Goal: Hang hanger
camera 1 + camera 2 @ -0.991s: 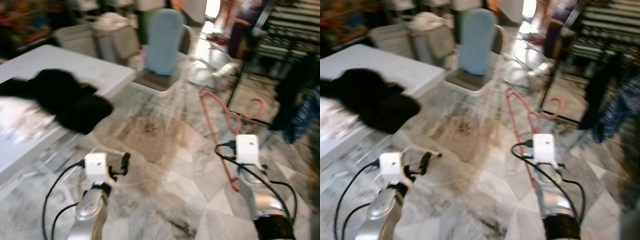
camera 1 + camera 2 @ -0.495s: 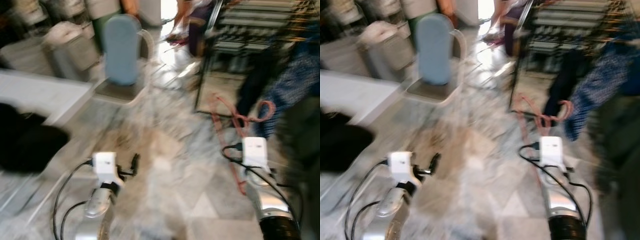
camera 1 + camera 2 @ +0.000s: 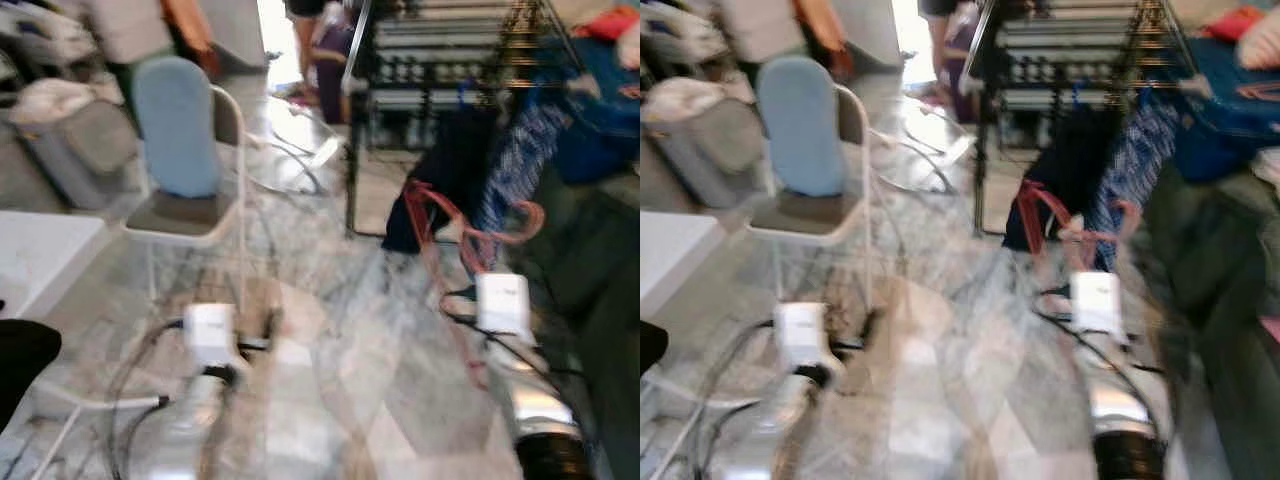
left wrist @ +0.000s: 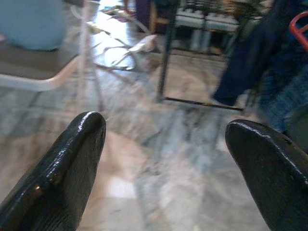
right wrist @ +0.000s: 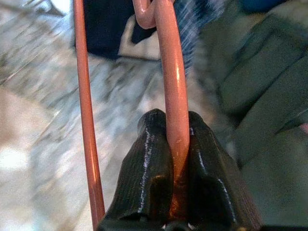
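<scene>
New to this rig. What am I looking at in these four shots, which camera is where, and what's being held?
It is a walking humanoid robot with two silver arms, each ending in two long black fingers. The two wide, blurred shots come from its head camera, looking down at a marble floor. The close-ups come from wrist cameras looking along the fingers. The right gripper is shut on a red hanger, held out toward a black clothes rack with dark clothes hanging from it. The left gripper is open and holds nothing. A blue chair stands to the left, with a white table nearer.
</scene>
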Motion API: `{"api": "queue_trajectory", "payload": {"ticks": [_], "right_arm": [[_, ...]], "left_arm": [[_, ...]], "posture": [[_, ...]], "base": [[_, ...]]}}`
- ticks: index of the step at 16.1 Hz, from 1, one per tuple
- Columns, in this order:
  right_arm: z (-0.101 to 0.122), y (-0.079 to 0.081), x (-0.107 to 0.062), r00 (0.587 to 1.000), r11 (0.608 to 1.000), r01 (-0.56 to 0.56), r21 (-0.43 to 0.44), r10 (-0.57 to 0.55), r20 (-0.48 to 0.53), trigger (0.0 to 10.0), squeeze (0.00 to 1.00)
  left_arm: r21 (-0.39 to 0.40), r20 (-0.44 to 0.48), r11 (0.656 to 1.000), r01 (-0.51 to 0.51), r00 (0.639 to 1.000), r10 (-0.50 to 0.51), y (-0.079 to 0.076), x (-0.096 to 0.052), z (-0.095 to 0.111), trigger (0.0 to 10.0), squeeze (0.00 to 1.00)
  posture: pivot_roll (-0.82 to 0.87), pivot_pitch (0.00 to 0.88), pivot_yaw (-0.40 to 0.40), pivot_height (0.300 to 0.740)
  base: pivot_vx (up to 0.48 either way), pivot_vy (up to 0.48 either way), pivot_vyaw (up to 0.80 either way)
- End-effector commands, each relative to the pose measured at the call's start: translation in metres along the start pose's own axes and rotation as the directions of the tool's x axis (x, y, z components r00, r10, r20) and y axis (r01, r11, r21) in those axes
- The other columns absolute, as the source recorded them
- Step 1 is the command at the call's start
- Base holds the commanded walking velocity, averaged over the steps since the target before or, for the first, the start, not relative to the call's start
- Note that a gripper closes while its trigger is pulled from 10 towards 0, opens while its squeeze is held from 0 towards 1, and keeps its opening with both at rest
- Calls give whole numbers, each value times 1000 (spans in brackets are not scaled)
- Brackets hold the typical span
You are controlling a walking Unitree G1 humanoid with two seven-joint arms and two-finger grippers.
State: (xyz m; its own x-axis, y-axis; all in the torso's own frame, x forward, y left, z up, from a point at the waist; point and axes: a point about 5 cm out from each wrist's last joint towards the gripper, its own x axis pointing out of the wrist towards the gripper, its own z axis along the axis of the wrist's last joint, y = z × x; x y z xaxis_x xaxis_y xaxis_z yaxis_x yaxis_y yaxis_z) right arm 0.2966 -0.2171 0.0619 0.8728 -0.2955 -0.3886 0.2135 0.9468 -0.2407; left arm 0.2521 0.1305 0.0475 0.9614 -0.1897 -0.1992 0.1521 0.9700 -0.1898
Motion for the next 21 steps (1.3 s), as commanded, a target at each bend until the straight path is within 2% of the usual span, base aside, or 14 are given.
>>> {"api": "queue_trajectory", "payload": {"ticks": [1,11,14,17,20,21], "right_arm": [[10,12,0,999,999,-34,12,34,29,10000,0],[8,14,2,1000,1000,-26,-1,26,7,10000,0],[8,14,2,1000,1000,-23,-1,23,10,10000,0],[7,11,3,1000,1000,13,-23,-13,-1,10000,0],[4,3,4,999,998,50,-49,-51,-14,10000,0],[4,2,4,998,996,54,-64,-55,-14,10000,0]], "left_arm": [[26,5,999,-33,999,33,13,-3,4,10000,0],[46,-1,999,-12,1000,12,12,-3,5,10000,0],[45,-2,999,-11,1000,11,11,-2,5,10000,0],[55,-15,998,-9,1000,10,8,-1,4,10000,0],[113,-14,993,-27,999,29,8,-1,3,10000,0],[89,-14,996,-16,1000,17,8,-2,2,10000,0]], "posture": [[-124,0,67,740],[-116,0,74,740],[-115,0,74,740],[-115,0,74,740],[-115,0,70,740],[-115,0,62,740]], "base": [[424,0,0],[360,292,0],[346,333,-552],[335,344,0],[0,0,0],[0,0,0]]}}
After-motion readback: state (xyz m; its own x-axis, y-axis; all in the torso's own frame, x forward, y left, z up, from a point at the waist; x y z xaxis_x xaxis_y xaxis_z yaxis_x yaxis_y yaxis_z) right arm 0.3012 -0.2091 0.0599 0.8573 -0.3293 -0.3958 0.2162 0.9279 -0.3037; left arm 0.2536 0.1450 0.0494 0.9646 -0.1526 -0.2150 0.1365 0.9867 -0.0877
